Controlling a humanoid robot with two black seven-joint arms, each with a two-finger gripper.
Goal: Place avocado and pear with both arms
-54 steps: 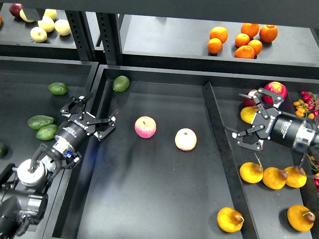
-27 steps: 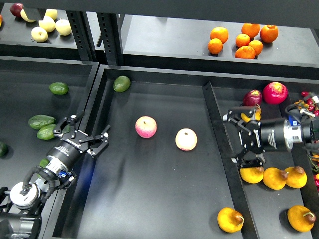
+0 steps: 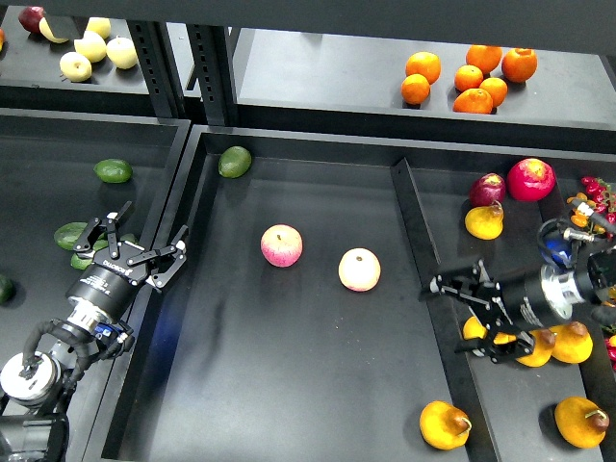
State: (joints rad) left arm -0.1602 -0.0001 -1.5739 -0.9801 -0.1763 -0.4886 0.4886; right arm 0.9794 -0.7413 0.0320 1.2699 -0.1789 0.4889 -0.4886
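— Both arms are drawing back, with the avocado and pear already placed in the middle tray. Another avocado (image 3: 69, 235), dark and long, lies in the left bin, partly behind the left gripper (image 3: 130, 252). That gripper has slid back and leftward over the last second, off the divider wall (image 3: 171, 252), and now hangs over that other avocado with its fingers spread wide and nothing between them.

— And the pear?

— The pear (image 3: 478, 332) sits in the middle tray; another is in the right bin at the left end of a row of three. The right gripper (image 3: 484, 317) has dropped from up near the red apple (image 3: 531, 178) and swung down onto that row, fingers open around that other pear's top, not closed as far as I can judge.

— So nothing is held now?

— I'd say both arms have finished placing and the grippers stay open.

— What can't you make out?

— Most of the pear in the right bin is covered by the fingers, so contact is unclear. A second, paler avocado under the left gripper is almost hidden. The middle tray (image 3: 289, 366) holds two pink-yellow apples (image 3: 281, 245), the avocado and the pear.
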